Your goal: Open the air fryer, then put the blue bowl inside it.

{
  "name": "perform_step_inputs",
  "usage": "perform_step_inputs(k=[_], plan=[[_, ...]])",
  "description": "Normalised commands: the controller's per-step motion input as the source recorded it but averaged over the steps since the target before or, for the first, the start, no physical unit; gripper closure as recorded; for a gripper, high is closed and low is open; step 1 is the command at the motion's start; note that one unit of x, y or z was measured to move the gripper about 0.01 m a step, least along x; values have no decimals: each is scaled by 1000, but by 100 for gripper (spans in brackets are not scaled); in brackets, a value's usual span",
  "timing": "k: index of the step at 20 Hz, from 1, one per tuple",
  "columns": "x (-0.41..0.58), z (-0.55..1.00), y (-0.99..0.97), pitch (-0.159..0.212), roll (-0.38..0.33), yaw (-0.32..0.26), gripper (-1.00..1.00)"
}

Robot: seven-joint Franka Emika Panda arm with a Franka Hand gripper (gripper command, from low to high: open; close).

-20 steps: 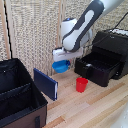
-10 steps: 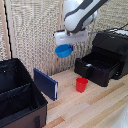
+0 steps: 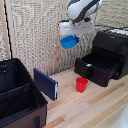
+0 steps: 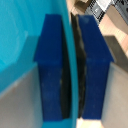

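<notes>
Your white block gripper [image 3: 70, 36] on the bulky white jointed arm holds the small, shallow bright blue bowl [image 3: 69, 41] high above the wooden table [image 3: 95, 107]. In the wrist view its two dark blue-tipped fingers [image 4: 95, 70] are clamped on the bowl's thin rim, one on each side. The glossy black boxy air fryer [image 3: 111, 47] sits toward the exterior view's right, its wide drawer pulled out and open-topped. Opening and pickup look done; carrying over, setting the bowl inside, releasing and backing off remain. The air between bowl and drawer appears open. A red cup [image 3: 81, 84] stands below, near the drawer's front edge, with a flat dark blue panel [image 3: 46, 83] and a black soft-walled bin [image 3: 19, 96] well apart.
</notes>
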Motion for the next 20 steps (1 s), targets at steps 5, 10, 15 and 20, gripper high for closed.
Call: perform_step_inputs(k=[5,10,15,20], plan=[[92,117,-358,-97,0,-296,100],[-12,154,-556,7,0,-241,100],[-94,146,-774,93,0,-156,100],[-148,-46,-785,130,3,-125,100]])
